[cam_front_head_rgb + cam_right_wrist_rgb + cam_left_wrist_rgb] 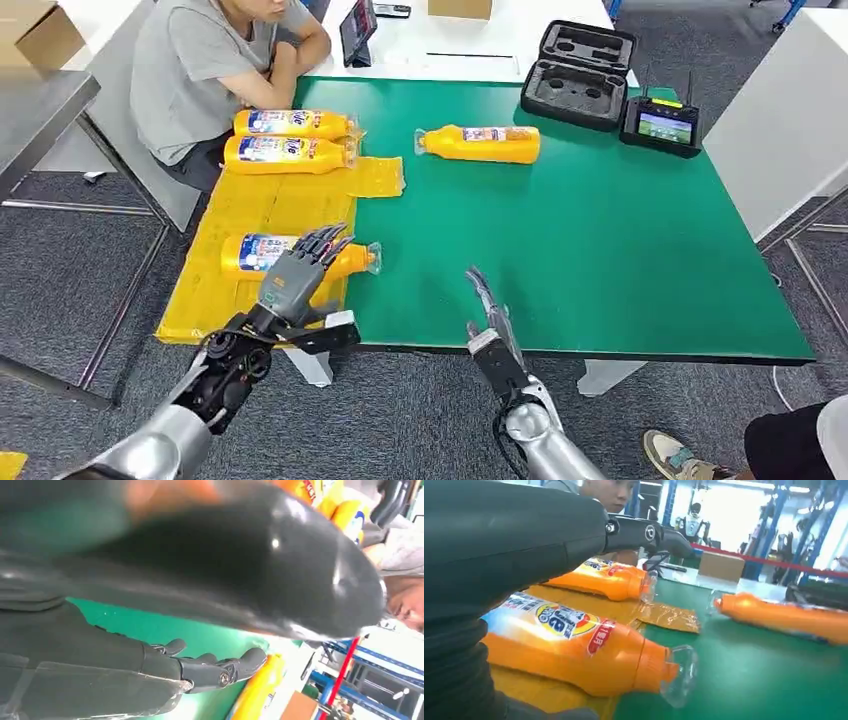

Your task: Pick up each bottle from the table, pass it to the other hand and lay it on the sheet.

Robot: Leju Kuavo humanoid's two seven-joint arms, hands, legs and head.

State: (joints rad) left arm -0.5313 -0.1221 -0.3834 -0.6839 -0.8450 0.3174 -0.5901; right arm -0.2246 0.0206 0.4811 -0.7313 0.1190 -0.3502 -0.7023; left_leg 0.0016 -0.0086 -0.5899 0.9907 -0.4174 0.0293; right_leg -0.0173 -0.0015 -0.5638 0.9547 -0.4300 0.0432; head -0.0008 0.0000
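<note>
From above, the left hand [296, 275] hung open over a bottle [250, 252] lying on the sheet [240, 205], the right hand [490, 320] stretched out empty, and the left wrist showed the bottle's clear cap [680, 672].

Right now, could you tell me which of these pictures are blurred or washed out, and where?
Head view: sharp and evenly lit. Left wrist view: the left robot hand is a dark close blur, the bright background glares, the nearest bottle is fairly clear. Right wrist view: the right robot hand is badly out of focus, with white glints on it.
</note>
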